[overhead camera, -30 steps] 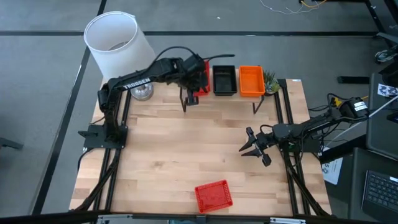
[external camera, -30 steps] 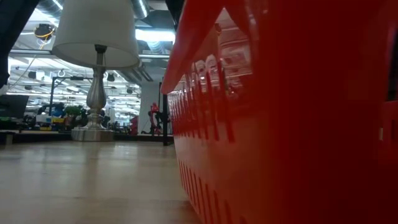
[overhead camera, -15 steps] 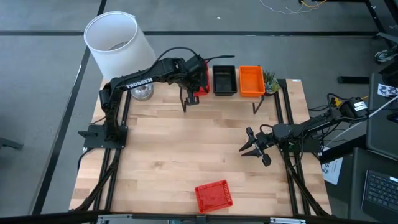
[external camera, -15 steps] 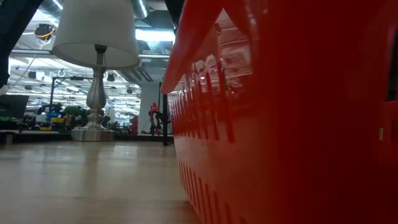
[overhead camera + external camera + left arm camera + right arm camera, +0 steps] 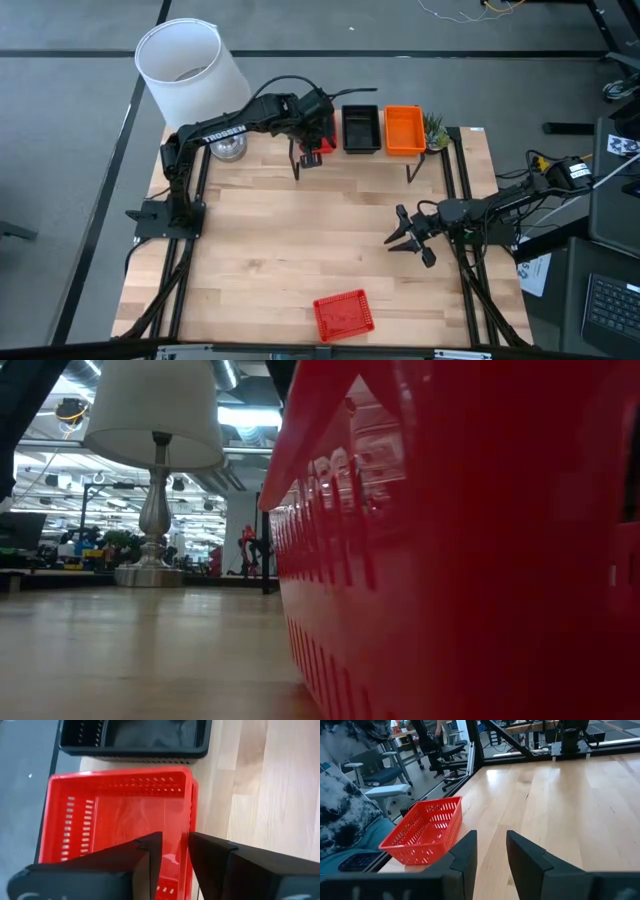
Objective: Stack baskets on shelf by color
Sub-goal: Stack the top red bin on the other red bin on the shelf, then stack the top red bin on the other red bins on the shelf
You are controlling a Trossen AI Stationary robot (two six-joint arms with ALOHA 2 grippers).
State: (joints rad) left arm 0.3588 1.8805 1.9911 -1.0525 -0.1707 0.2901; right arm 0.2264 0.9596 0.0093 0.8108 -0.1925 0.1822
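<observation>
My left gripper (image 5: 316, 135) is at the left end of the shelf (image 5: 385, 153), letting go of a red basket (image 5: 115, 815) that sits over a second red rim (image 5: 195, 795). A black basket (image 5: 361, 128) and an orange basket (image 5: 404, 130) stand beside it on the shelf. Another red basket (image 5: 344, 314) rests on its base near the table's near edge; it fills the right of the low view (image 5: 470, 560). My right gripper (image 5: 398, 240) hangs open over the table's right side, and its wrist view shows that loose red basket (image 5: 425, 832). My left gripper straddles the near short wall of the red basket (image 5: 190, 827), one finger (image 5: 147, 852) inside and the other finger (image 5: 212, 855) outside. It comes from above, pointing down. Whether the basket is lifted or rests in the red one beneath, I cannot tell.
A lamp with a white shade (image 5: 185, 65) and a metal base (image 5: 228, 148) stands at the table's far left corner. A small plant (image 5: 434, 130) sits by the shelf's right end. The table's bare wood middle (image 5: 320, 230) lies between the arms.
My left arm has edged slightly toward the table's right over the shelf's left end. The right arm has kept still.
</observation>
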